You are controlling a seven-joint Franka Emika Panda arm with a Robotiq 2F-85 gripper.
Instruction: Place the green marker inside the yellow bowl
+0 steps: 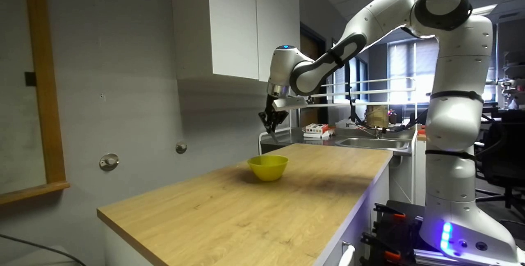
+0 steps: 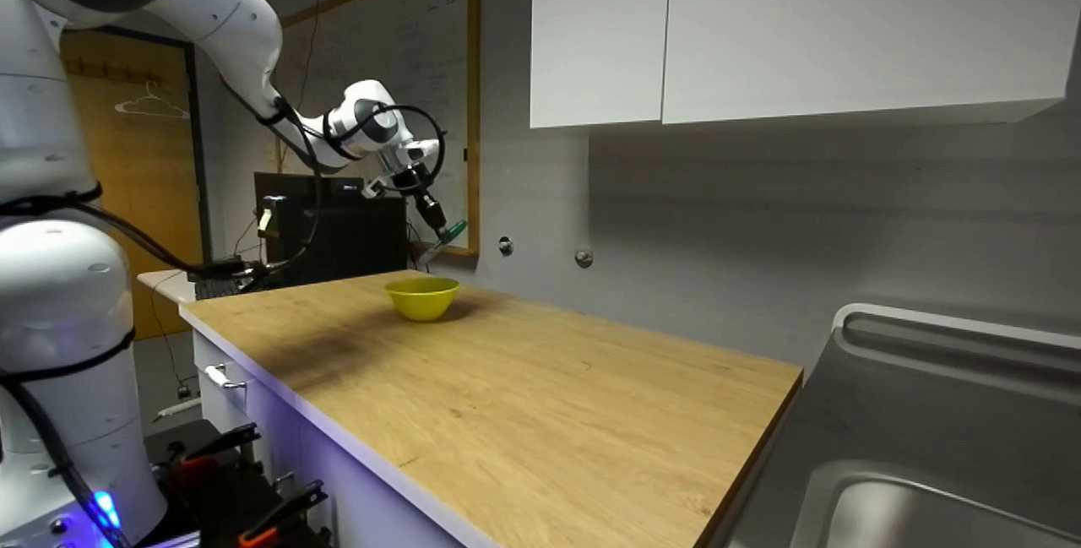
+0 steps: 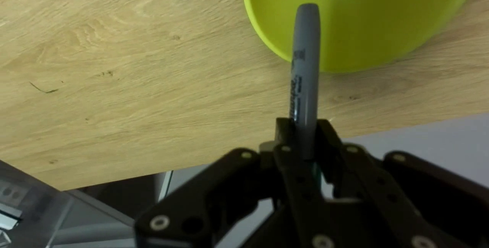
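Observation:
The yellow bowl (image 1: 268, 168) stands upright on the wooden counter; it also shows in an exterior view (image 2: 422, 298) and in the wrist view (image 3: 366, 30). My gripper (image 3: 304, 135) is shut on the green marker (image 3: 306, 57), which has a grey body and a green cap. The cap is mostly hidden between the fingers in the wrist view, but shows as a green end in an exterior view (image 2: 457, 230). The gripper (image 1: 270, 128) holds the marker tilted, above the counter and above the bowl's rim height. In the wrist view the marker's grey end overlaps the bowl.
The wooden counter (image 1: 229, 217) carries the bowl. A wall-mounted white cabinet (image 1: 233, 24) hangs over the back of the counter, with a grey wall behind. A metal sink (image 1: 371, 143) and small boxes (image 1: 316, 129) are beyond the counter's end.

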